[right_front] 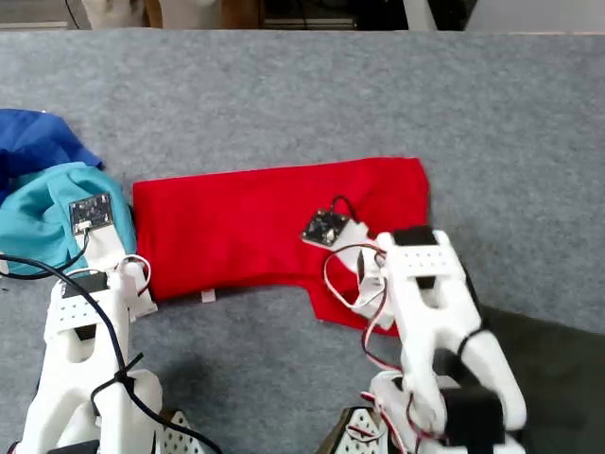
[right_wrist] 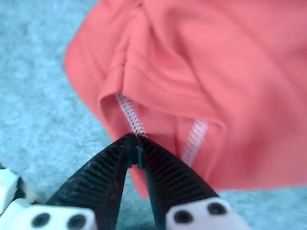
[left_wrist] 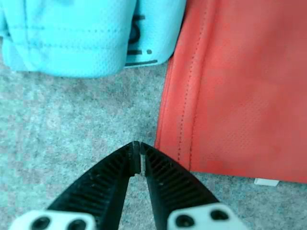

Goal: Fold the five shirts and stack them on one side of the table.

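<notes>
High view, early going by the look of it: red mesh fabric shirt (right_front: pixel 265 222) mid-table, seemingly part-folded, right gripper (right_wrist: pixel 137 146) closed empty over its edge, left gripper (left_wrist: pixel 139 155) closed empty beside its hem, crumpled teal mesh shirt (right_front: pixel 47 218) and bunched blue shirt (right_front: pixel 33 142) unfolded nearby, nothing stacked.

Left gripper (left_wrist: pixel 139 152): the black ribbed jaws are meeting at their tips and are gripping nothing. The tips are sitting near the centre of the frame, over bare grey table (left_wrist: pixel 62 120), just beside the stitched hem corner of the red shirt (left_wrist: pixel 240 86) without touching it. The red shirt is lying flat and running off the frame edge. A teal shirt (left_wrist: pixel 86 33) is lying bunched next to it, showing dark print. A white tag (left_wrist: pixel 266 182) is protruding from the red shirt's hem.
</notes>
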`<control>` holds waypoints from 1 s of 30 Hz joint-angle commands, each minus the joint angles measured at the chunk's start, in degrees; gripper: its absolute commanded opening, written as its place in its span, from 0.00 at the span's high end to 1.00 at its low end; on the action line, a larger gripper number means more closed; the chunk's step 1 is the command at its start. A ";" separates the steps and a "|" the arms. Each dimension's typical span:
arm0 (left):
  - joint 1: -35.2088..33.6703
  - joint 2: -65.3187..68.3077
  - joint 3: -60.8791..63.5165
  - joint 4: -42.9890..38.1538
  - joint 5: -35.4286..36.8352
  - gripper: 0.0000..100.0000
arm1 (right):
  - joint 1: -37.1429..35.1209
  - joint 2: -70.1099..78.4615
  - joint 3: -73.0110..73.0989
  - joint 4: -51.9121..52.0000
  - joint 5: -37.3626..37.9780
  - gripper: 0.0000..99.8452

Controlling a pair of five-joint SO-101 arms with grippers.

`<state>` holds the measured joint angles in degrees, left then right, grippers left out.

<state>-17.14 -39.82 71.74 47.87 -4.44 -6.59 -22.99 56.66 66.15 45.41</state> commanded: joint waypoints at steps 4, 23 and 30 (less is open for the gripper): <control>-0.44 -1.10 0.00 -0.88 -0.26 0.98 | 0.84 -3.30 -15.96 7.56 0.26 0.99; -0.44 -1.10 0.00 -0.88 -0.26 0.98 | -3.56 7.87 -12.35 4.40 8.44 0.84; -0.44 -1.10 0.00 -0.88 -0.35 0.98 | -3.82 9.54 -9.98 -1.41 8.00 0.92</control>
<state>-17.14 -39.82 71.74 47.87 -4.44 -9.41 -12.88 46.20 65.89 53.23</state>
